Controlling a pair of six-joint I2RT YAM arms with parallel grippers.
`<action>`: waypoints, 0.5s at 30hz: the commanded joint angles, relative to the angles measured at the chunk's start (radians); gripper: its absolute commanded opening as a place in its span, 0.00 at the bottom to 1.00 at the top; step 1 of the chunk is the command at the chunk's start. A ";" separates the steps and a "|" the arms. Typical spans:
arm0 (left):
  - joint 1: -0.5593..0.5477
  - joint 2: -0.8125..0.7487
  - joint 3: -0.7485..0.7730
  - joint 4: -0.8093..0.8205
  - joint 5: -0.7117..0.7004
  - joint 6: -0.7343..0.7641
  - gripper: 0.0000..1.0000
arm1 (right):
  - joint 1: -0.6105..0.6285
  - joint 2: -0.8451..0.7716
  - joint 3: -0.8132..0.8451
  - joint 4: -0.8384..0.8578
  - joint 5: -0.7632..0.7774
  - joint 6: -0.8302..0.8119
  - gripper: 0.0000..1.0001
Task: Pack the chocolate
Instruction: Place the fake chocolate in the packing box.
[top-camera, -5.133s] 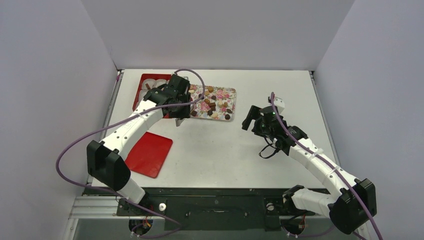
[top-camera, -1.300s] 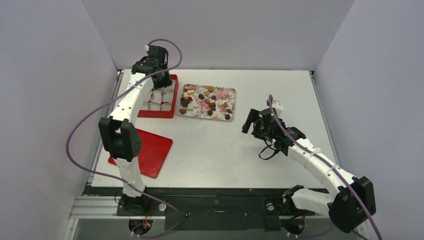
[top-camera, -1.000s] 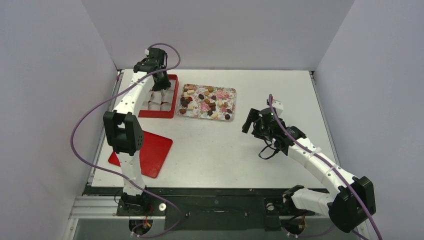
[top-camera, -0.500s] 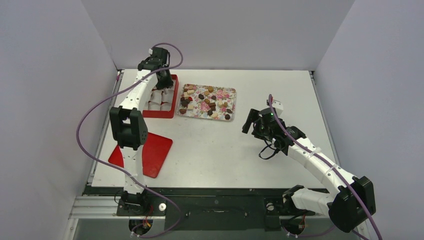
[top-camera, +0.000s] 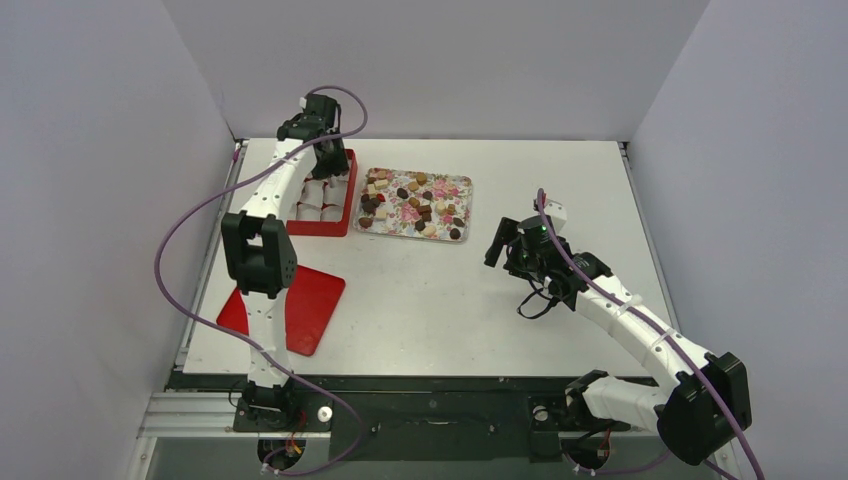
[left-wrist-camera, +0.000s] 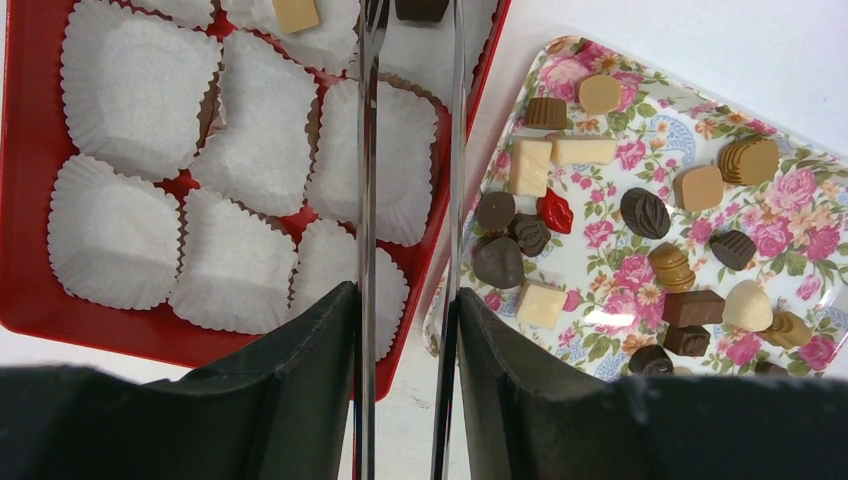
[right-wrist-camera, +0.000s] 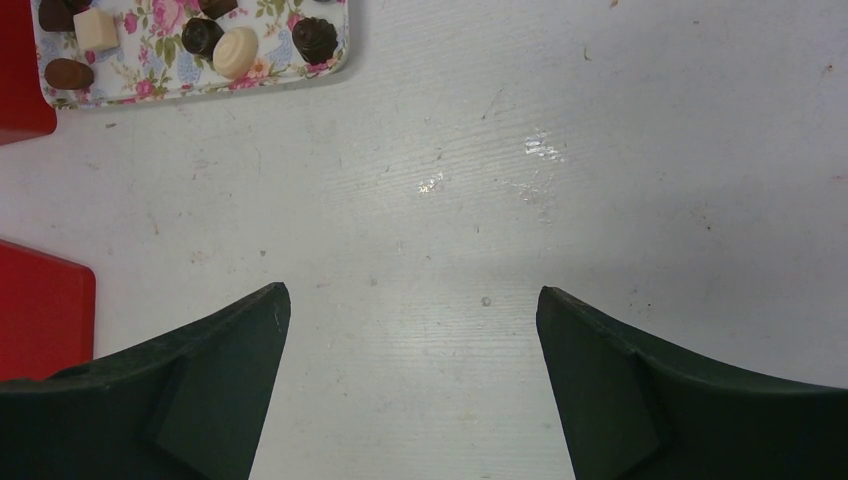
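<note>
Red box (left-wrist-camera: 22, 200): just left of the floral tray (left-wrist-camera: 790, 190), lined with paper cups (left-wrist-camera: 250, 130).
Left gripper (left-wrist-camera: 414, 22): jaws narrow, with a dark piece (left-wrist-camera: 420, 7) between the tips over a cup by the tray-side wall. I cannot tell if it is pinched or released.
Coming move: probably a release, as the cup lies straight beneath.
Loose chocolate (left-wrist-camera: 645, 212): on the tray, right of those jaws and nearer the left arm.
Right gripper (right-wrist-camera: 412, 370): jaws wide and empty over the table (right-wrist-camera: 600, 150).
Change: five seconds back the left arm hung over the tray; the right arm is unmoved.
</note>
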 joint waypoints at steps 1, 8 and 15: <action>0.008 -0.006 0.069 0.018 0.005 0.012 0.39 | -0.006 0.001 0.041 0.005 0.023 -0.010 0.89; 0.009 -0.017 0.082 0.008 -0.003 0.017 0.42 | -0.006 0.002 0.044 0.005 0.019 -0.012 0.89; 0.007 -0.067 0.094 -0.003 -0.012 0.016 0.41 | -0.005 0.008 0.046 0.011 0.014 -0.011 0.89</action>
